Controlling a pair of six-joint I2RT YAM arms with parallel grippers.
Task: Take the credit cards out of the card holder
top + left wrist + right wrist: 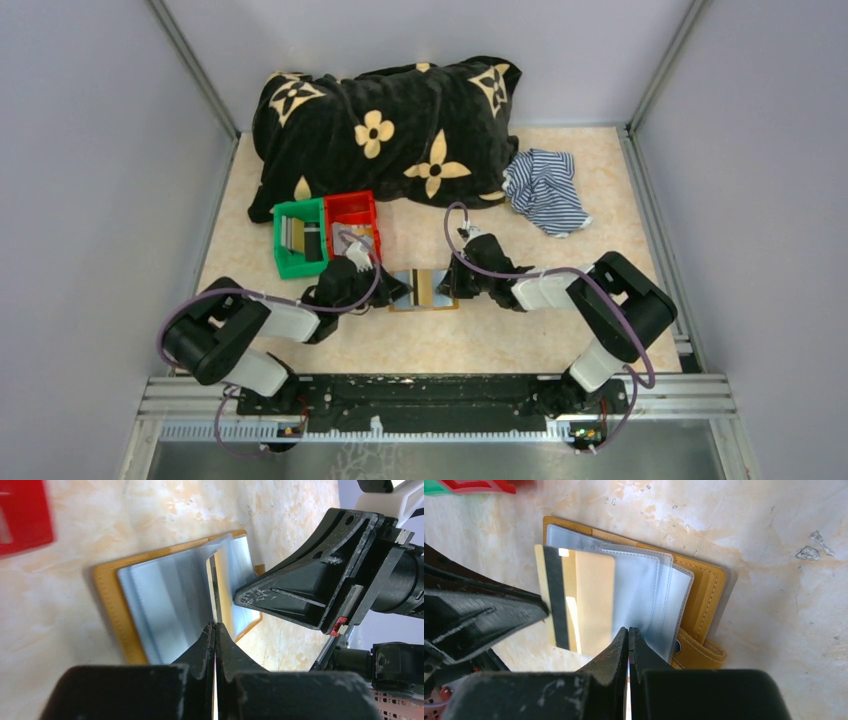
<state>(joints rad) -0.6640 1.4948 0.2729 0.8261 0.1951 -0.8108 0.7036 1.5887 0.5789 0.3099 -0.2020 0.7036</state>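
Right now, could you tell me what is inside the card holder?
One yellowish card with a black stripe, sticking out; any others behind the card holder's cloudy sleeves cannot be seen.

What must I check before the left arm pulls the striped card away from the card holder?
1. Left gripper shut on the striped card: ok.
2. Right gripper shut on a clear sleeve, holding it back: ok.
3. Card holder lying open on the table: ok.
4. Striped card fully free of its pocket: cannot tell.
5. Other cards inside the sleeves: cannot tell.
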